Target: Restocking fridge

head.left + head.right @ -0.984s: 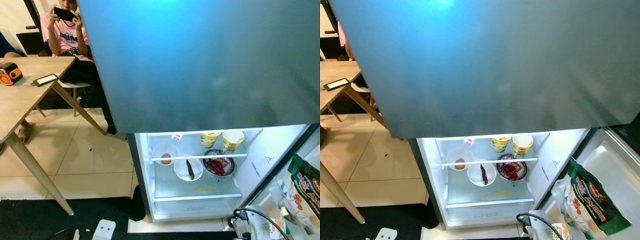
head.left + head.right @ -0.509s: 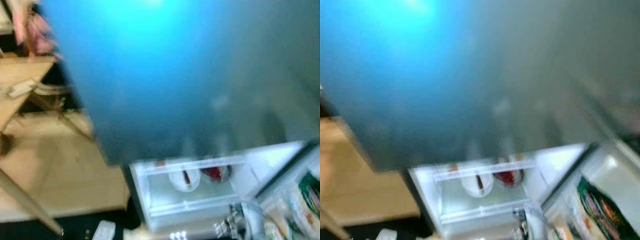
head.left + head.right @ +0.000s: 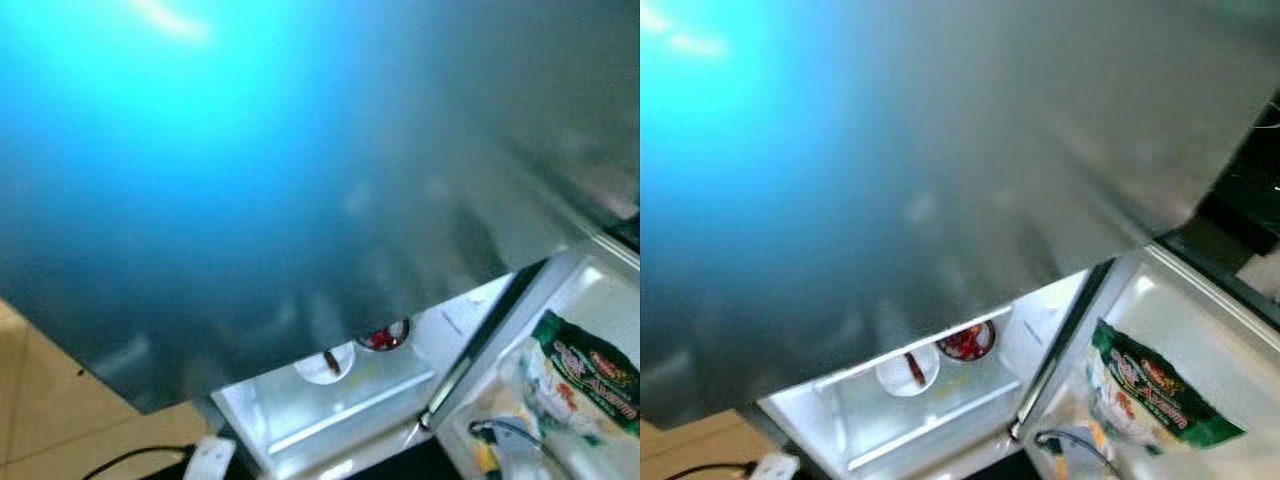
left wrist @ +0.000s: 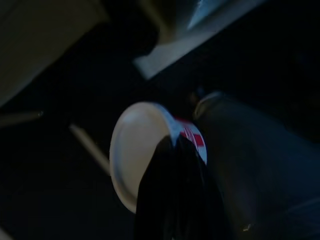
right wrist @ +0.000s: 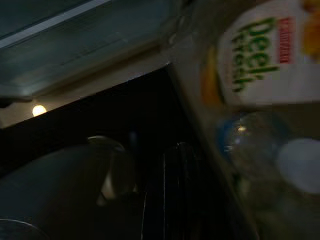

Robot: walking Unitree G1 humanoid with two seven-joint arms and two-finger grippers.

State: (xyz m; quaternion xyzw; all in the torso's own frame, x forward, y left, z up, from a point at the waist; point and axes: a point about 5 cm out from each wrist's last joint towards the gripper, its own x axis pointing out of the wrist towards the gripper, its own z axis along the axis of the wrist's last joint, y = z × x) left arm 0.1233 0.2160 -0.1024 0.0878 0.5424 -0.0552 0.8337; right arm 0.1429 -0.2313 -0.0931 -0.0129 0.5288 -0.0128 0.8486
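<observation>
Head views are blurred and tilted; the closed upper fridge door [image 3: 300, 180], smooth grey-blue metal w/ a bright glare, takes up most of the frame. Below it the lower compartment [image 3: 340, 400] is open and lit: white plastic walls, a clear shelf w/ a white bowl [image 3: 325, 365] holding something dark and a bowl of red food [image 3: 383, 338] beside it. The open door [image 3: 1200, 340] swings out to the robot's right, w/ a soft green-and-white printed bag [image 3: 1145, 395] sitting in its rack. Left wrist view is dark: the left gripper [image 4: 172, 200] shows as black fingers lying against a round white container [image 4: 137, 150] w/ a red-and-white label, a lidded cup or tub by its shape. It looks gripped but that's too dark to be sure, so can't tell. Probably the item to restock; likely light, thin-walled plastic or paper, smooth lid, so it would dent if squeezed hard and could slip; best held around the side wall, upright, not by the lid. Right wrist view: right gripper is too dark to read, can't tell its fingers; near it are door-rack items, a white carton [image 5: 260, 55] w/ green lettering and a clear round bottle [image 5: 245, 145], hard and slick.
</observation>
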